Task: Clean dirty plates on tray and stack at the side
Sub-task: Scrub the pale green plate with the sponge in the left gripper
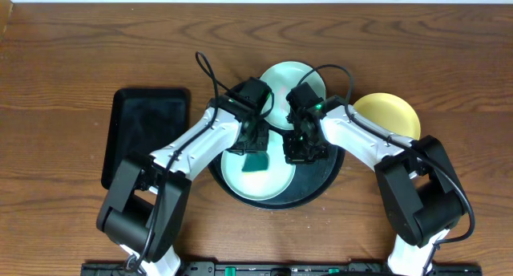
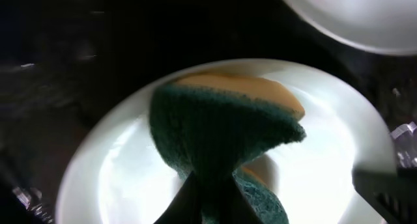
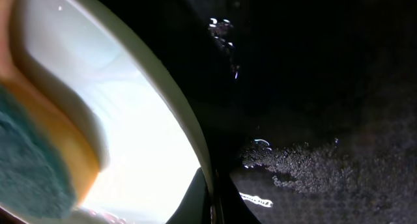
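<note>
A pale mint plate (image 1: 268,184) lies on the round black tray (image 1: 329,180). My left gripper (image 1: 256,144) is shut on a green and yellow sponge (image 1: 256,160) and presses it on this plate. In the left wrist view the gripper (image 2: 210,208) pinches the sponge (image 2: 221,126) over the plate (image 2: 111,172). My right gripper (image 1: 300,152) is shut on the plate's right rim; the right wrist view shows the fingers (image 3: 212,201) clamping the rim (image 3: 189,139). A second mint plate (image 1: 290,82) lies at the tray's back. The yellow plate (image 1: 390,115) lies on the table to the right.
A smaller black rectangular tray (image 1: 148,135) lies on the wooden table left of the round tray. The round tray's floor shows wet speckles (image 3: 313,165). The two arms stand close together over the tray's middle.
</note>
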### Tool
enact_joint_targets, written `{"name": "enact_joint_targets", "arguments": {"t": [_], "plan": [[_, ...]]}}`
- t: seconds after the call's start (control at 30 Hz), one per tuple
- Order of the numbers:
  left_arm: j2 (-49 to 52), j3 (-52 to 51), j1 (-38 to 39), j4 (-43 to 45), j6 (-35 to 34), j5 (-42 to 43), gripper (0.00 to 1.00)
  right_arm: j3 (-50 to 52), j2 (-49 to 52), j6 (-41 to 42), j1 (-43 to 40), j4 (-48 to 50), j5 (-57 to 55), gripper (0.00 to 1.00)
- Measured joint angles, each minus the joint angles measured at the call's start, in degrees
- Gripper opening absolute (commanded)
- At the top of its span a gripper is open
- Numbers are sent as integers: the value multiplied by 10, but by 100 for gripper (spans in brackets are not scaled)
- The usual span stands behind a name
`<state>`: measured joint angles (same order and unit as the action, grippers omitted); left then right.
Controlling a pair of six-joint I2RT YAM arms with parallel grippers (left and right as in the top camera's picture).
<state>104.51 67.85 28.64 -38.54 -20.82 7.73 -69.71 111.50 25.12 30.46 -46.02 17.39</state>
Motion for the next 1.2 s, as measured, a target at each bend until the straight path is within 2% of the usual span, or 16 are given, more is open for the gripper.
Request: {"name": "enact_joint_targets", "arguments": {"t": [0.13,0.3,0.5,0.63,0.87,1.0,1.2], "plan": [[0,0,-23,-12,1,-26,7,0,1,1,0,2,5,1],[-2,1,-47,-78,-4,-40,8,0,2,1,0,3,6,1],[-2,2,-47,-110,-12,12,7,0,2,1,0,3,5,1],[-1,1,-39,-100,-15,64,8,-1,2,1,0,4,2,1],[0,0,-29,-3,-16,89,7,-1,2,1,0,4,1,1],[0,4,-31,-26,-14,47,7,-1,2,1,0,4,1,1],[-33,59,-48,-95,-10,-70,8,-1,2,0,0,4,1,1]]}}
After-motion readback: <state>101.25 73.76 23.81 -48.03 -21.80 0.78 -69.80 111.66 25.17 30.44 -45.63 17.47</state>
